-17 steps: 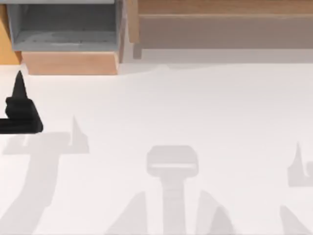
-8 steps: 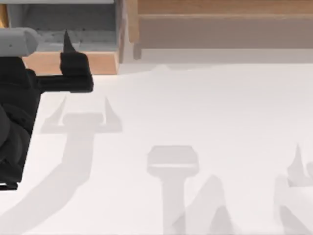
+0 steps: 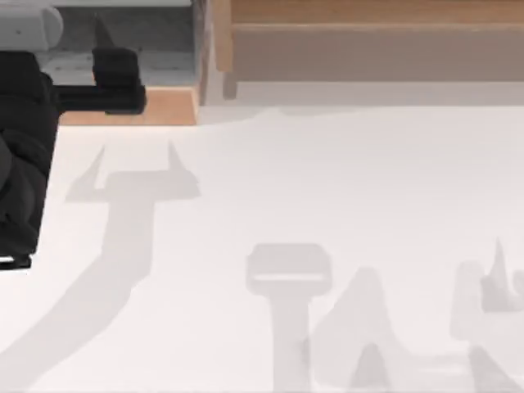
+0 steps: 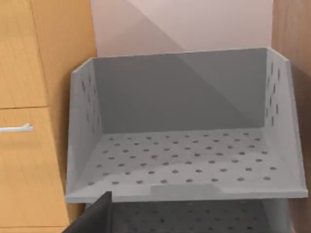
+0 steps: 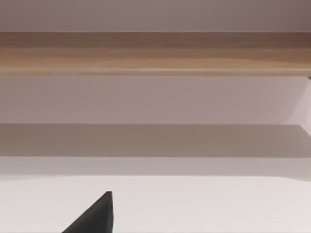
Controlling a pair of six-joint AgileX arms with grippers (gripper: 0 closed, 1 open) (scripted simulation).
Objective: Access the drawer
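- Left pincer (image 3: 105,49) is reaching over the light-brown base panel below the grey rack at the table's (image 3: 327,188) ten o'clock corner, one dark fingertip (image 3: 101,31) pointing toward twelve o'clock above the grey perforated floor.
- Whether its fingers are apart or together, I cannot tell.
- Rack is standing directly beneath the pincer.
- Wooden shelf unit (image 3: 368,33) is running along twelve to two o'clock.
- Right pincer's fingertip (image 5: 97,213) is facing that shelf unit.

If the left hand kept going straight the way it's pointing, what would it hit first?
Probably the grey back wall of the open perforated rack. The left hand sits over the wooden base panel, pointing inward, though depth is unclear.
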